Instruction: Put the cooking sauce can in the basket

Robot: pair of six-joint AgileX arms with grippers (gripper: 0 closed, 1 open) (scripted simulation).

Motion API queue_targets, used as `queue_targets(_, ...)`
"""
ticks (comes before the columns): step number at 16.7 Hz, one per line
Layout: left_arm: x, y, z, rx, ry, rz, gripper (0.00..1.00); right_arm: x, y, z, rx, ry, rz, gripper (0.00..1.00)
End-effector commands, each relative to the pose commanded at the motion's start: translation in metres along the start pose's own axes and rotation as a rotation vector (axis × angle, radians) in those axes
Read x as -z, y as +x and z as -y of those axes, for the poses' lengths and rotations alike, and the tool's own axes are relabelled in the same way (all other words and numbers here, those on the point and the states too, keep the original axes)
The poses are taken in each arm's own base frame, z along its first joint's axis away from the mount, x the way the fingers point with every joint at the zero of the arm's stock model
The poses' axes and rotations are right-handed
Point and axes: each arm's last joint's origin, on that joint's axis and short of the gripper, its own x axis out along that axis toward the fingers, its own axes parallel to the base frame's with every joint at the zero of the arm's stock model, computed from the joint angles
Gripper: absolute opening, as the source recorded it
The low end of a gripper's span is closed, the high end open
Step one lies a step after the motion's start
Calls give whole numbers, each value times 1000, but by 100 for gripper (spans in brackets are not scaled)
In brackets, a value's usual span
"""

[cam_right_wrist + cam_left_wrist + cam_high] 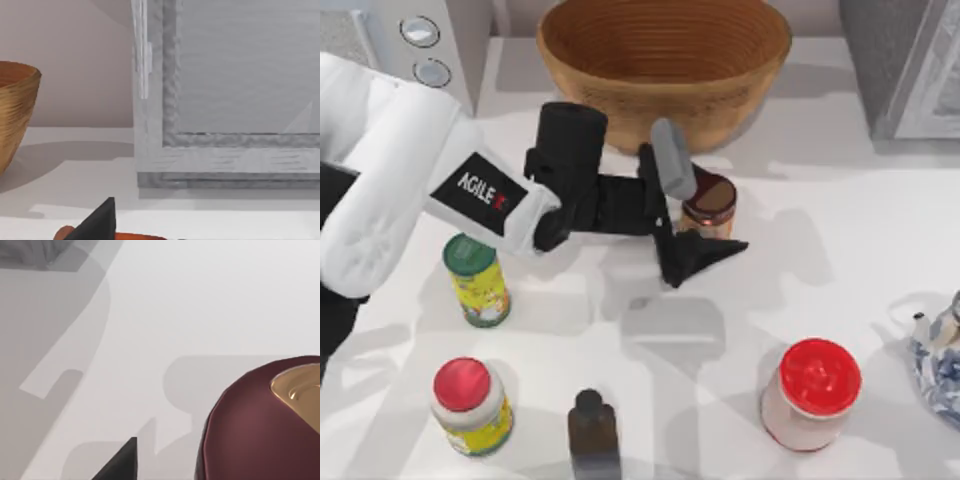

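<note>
Cooking sauce can [711, 203]: dark glossy lid; orange label.

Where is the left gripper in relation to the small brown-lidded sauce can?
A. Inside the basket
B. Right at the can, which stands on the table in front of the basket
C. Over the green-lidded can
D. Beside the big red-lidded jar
B: in the top view the left gripper is right at the sauce can, which stands on the table just in front of the basket.
</note>
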Motion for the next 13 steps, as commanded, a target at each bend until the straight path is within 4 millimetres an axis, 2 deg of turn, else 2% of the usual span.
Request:
queue_targets(9,0,0,0,0,0,0,2,0,0,0,0,0,0,100)
queue_targets(13,0,0,0,0,0,0,0,0,0,0,0,0,0,100)
